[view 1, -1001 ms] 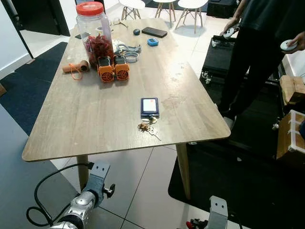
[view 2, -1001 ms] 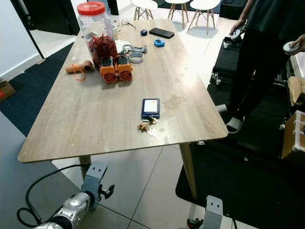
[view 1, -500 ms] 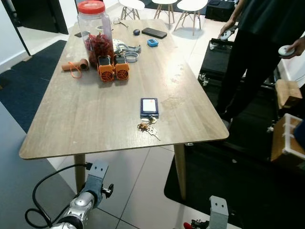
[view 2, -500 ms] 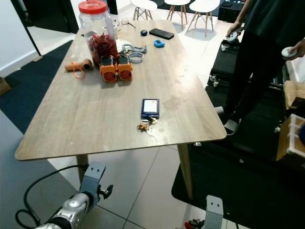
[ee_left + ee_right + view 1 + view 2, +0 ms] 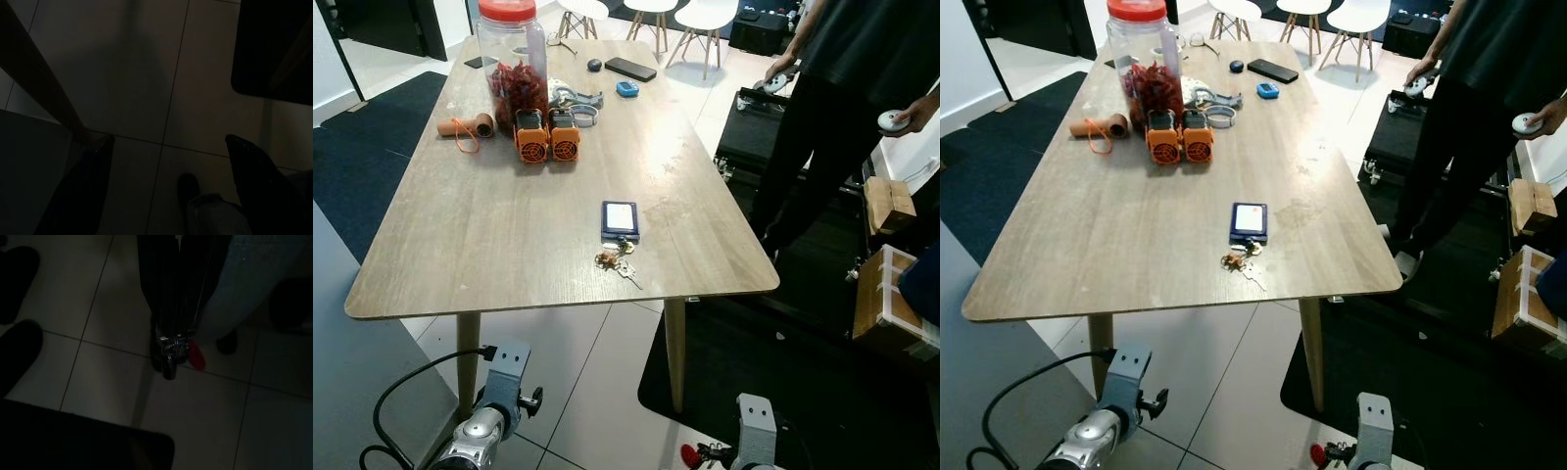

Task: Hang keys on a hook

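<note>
My right gripper [image 5: 168, 366] hangs low over the tiled floor, shut on a metal key ring with a red tag [image 5: 196, 356]. The red tag [image 5: 1317, 455] also shows beside my right arm at the bottom of the eye views. A second bunch of keys [image 5: 619, 263] lies on the wooden table [image 5: 460, 245] near its front edge, just in front of a small dark blue case [image 5: 620, 219]. My left gripper [image 5: 171, 188] hangs open beside a table leg, holding nothing.
A red-lidded jar [image 5: 512, 54], two orange fans [image 5: 548, 139], a roll [image 5: 460, 125] and small items crowd the table's far end. A person [image 5: 842, 108] stands to the right holding controllers. Boxes [image 5: 891, 284] and a black mat [image 5: 783, 372] lie on the right.
The view has hardly changed, but the left arm shows a little lower. Nothing on the table has moved.
</note>
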Robot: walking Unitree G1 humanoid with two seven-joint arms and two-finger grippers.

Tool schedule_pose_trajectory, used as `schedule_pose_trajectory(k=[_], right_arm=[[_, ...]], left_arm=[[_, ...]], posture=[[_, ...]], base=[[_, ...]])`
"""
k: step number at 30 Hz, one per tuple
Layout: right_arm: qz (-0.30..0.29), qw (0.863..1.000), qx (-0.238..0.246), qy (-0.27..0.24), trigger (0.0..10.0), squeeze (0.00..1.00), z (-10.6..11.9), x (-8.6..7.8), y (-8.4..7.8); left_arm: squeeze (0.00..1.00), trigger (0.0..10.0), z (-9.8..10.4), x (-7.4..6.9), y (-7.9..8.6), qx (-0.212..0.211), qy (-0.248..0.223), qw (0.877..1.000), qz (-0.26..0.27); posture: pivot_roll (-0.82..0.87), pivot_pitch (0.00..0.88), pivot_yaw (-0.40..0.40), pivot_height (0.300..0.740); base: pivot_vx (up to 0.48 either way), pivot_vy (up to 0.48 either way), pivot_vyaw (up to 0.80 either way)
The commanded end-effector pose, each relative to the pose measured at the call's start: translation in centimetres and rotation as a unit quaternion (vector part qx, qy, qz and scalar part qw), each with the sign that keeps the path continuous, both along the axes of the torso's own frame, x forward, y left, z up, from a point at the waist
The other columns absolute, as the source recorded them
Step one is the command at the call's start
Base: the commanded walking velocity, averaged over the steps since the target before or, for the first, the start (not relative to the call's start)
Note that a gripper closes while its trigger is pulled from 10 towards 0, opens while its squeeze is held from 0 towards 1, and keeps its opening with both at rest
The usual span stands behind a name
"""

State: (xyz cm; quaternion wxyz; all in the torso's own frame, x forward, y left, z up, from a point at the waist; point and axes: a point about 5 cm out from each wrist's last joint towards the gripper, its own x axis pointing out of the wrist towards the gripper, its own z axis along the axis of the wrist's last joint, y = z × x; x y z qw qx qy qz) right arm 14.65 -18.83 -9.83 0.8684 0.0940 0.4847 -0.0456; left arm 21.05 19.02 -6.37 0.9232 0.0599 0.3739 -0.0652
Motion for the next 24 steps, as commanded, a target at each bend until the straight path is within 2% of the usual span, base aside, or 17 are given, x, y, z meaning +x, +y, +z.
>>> schedule_pose_trajectory(k=[1, 3, 13, 24], right_arm=[[-0.012, 1.000, -0.004, -0.012, 10.0, 0.00, 0.06, -0.09, -0.21], [-0.015, 1.000, -0.003, -0.015, 10.0, 0.00, 0.06, -0.13, -0.22], [-0.013, 1.000, 0.007, -0.007, 10.0, 0.00, -0.17, -0.53, 0.34], [-0.012, 1.000, 0.006, -0.008, 10.0, 0.00, -0.18, -0.56, 0.41]], left_arm=[[0.00, 10.0, -0.18, -0.19, -0.35, -0.019, 0.004, 1.000, 0.017], [0.00, 10.0, -0.18, -0.19, -0.20, -0.024, 0.005, 0.999, 0.026], [0.00, 10.0, -0.17, -0.17, -0.32, -0.014, 0.008, 1.000, -0.004], [0.00, 10.0, -0.15, -0.16, -0.26, -0.014, 0.009, 1.000, -0.009]], posture=[[0.10, 0.021, -0.052, 0.740], [0.10, 0.017, -0.048, 0.740], [0.09, 0.001, -0.038, 0.740], [0.09, 0.000, -0.035, 0.740]], base=[[0.000, 0.000, 0.00], [0.000, 0.000, 0.00], [0.000, 0.000, 0.00], [0.000, 0.000, 0.00]])
